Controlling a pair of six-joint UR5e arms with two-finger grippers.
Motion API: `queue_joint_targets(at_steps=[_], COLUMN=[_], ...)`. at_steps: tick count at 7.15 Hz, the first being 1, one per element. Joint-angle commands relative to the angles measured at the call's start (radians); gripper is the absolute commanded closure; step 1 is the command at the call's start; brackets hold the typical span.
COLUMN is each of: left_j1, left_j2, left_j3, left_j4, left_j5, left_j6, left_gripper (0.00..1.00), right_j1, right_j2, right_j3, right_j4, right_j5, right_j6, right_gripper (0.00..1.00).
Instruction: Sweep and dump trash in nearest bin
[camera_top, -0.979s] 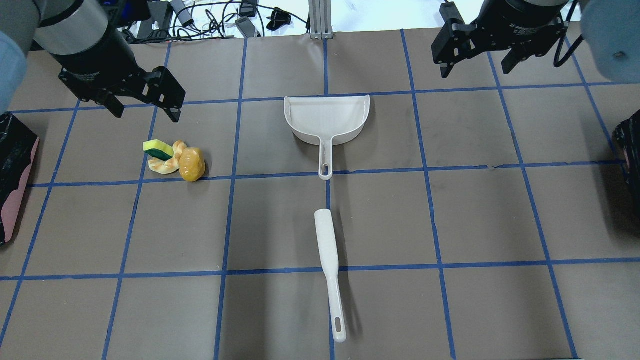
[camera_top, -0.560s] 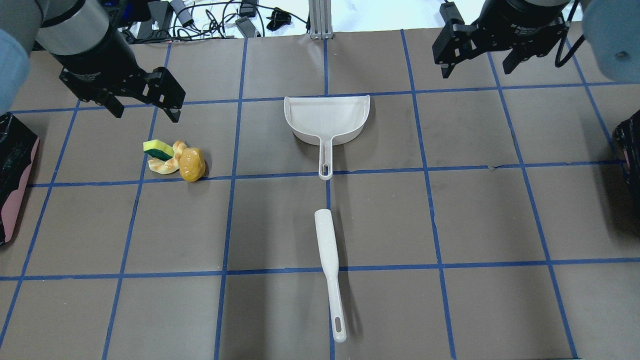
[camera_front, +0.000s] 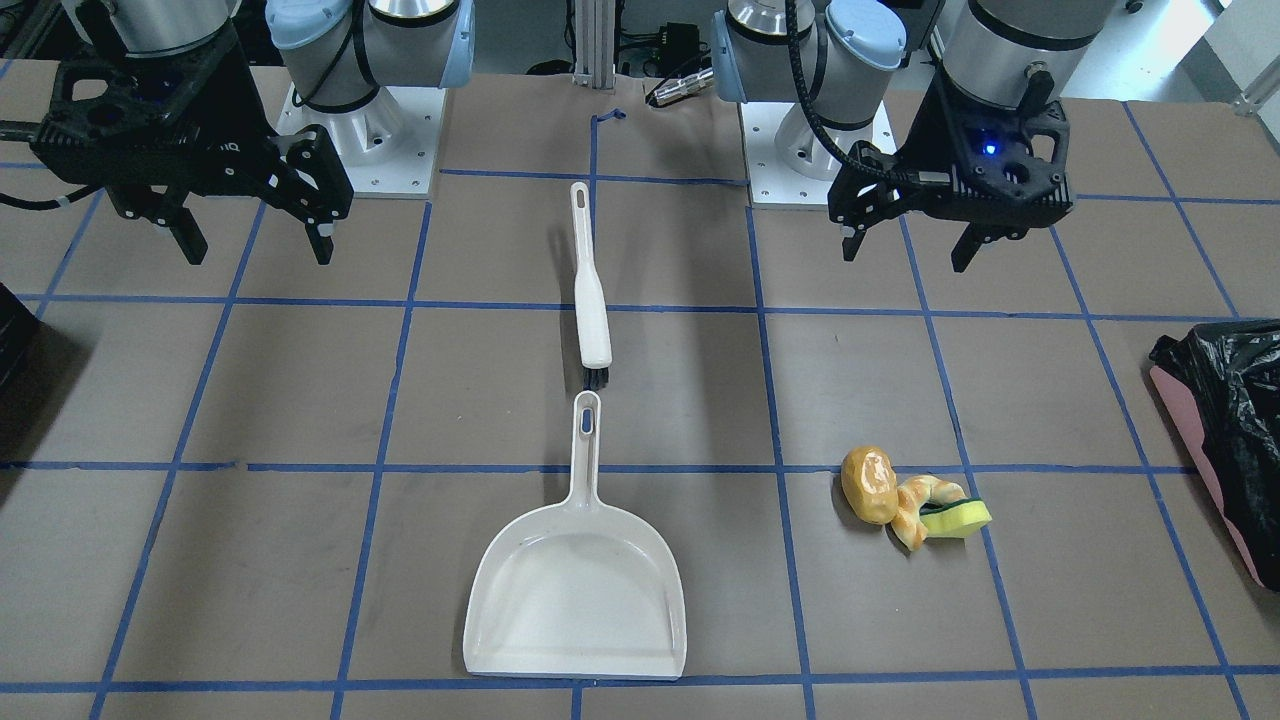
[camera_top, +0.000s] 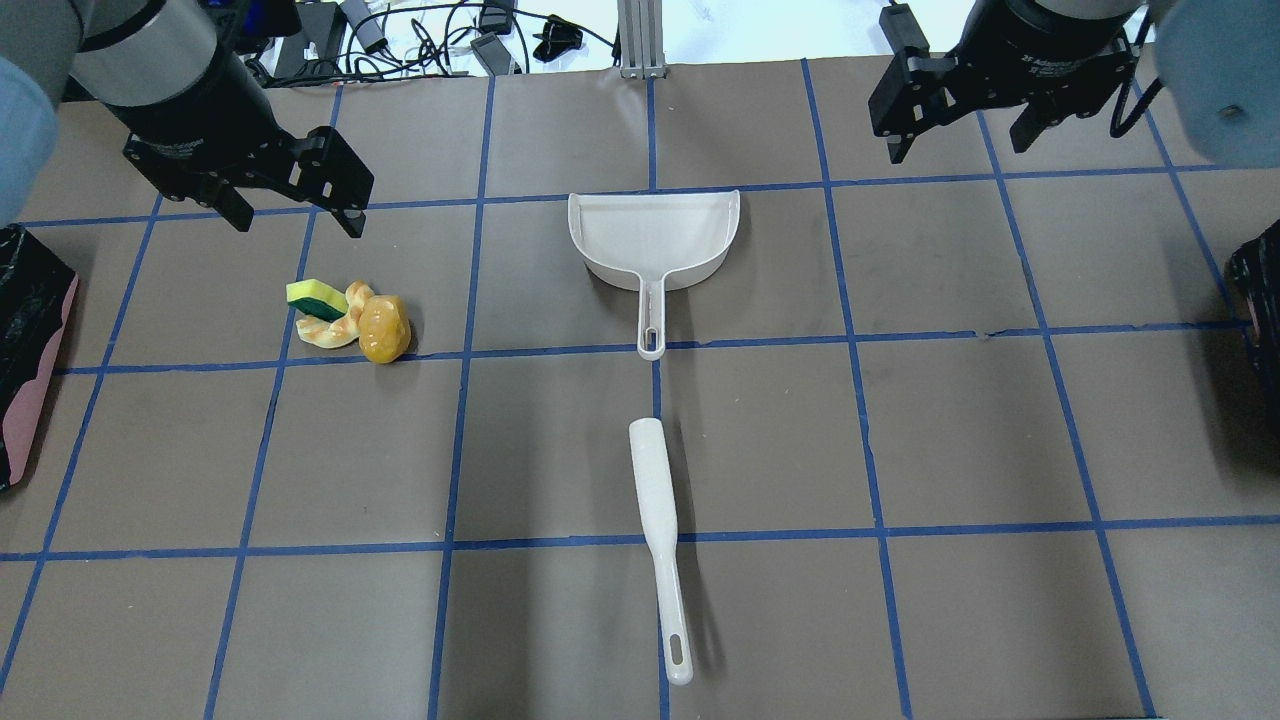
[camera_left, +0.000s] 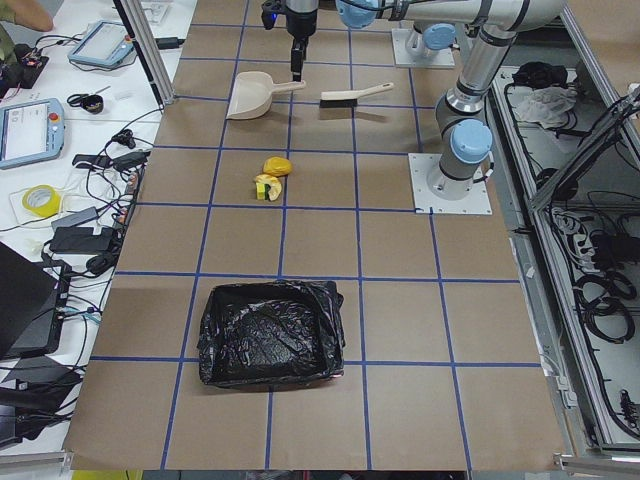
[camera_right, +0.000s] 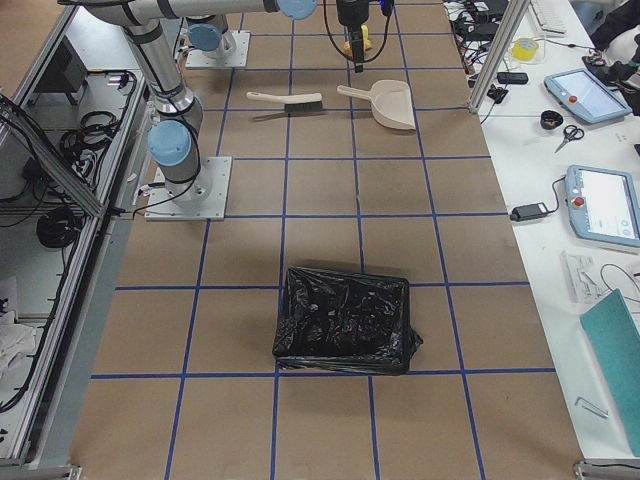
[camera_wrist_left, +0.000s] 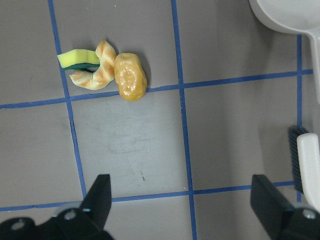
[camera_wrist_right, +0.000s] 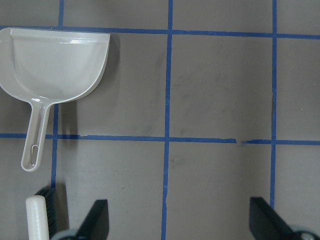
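Bright, even light falls from above on the brown table, and every view is sharp across most of its area. In the overhead view the brush and the dustpan throw faint, soft shadows toward 4 o'clock. At 12 o'clock there, the floor beyond is blown out white. The potato lump and the black bag carry small glints. In the left wrist view the left gripper, at 6 o'clock, looks slightly soft.

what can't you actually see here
Bin: cut off by the left edge in the overhead view.
Brush bristles: hidden under its own white back in the overhead view.
Trash: too small in the exterior left view to tell pieces apart.
Dark container: cut off by the overhead view's right edge.
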Motion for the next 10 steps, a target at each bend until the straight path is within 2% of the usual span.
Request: queue_joint_targets(at_steps=[1,3,5,6,8,9,10], left_j1=[0.007,0.007,0.008,0.013,0.025,0.025,0.022], left_j2=[0.005,0.007,-0.001,-0.012,-0.048,-0.100,-0.157], left_j3=[-0.001,-0.013,-0.014,-0.015,-0.007,0.003,0.016], left_j4=[0.003,0.007,0.016,0.018,0.103,0.121,0.204], left_j5=[-0.014,-0.014,-0.002,-0.005,-0.005,-0.002,-0.003], left_j6=[-0.005,-0.086,-0.071,-0.071,-0.058,-0.073,-0.070], left_gripper=[0.00,0.00,0.00,0.00,0.00,0.00,0.00], right_j1=[0.000,0.000,0.004,0.006,0.015,0.024,0.042], right_j2=[0.001,0.001,-0.001,-0.010,-0.017,-0.037,-0.056], right_j3=[0.001,0.001,0.017,0.052,0.108,0.155,0.216], right_j4=[-0.007,-0.004,0.010,0.010,0.012,0.012,0.010], right_j5=[-0.002,0.000,0.008,0.000,0.017,0.020,0.037], right_j6=[-0.027,-0.021,-0.008,-0.007,-0.008,-0.007,0.039], right_gripper=[0.00,0.00,0.00,0.00,0.00,0.00,0.00])
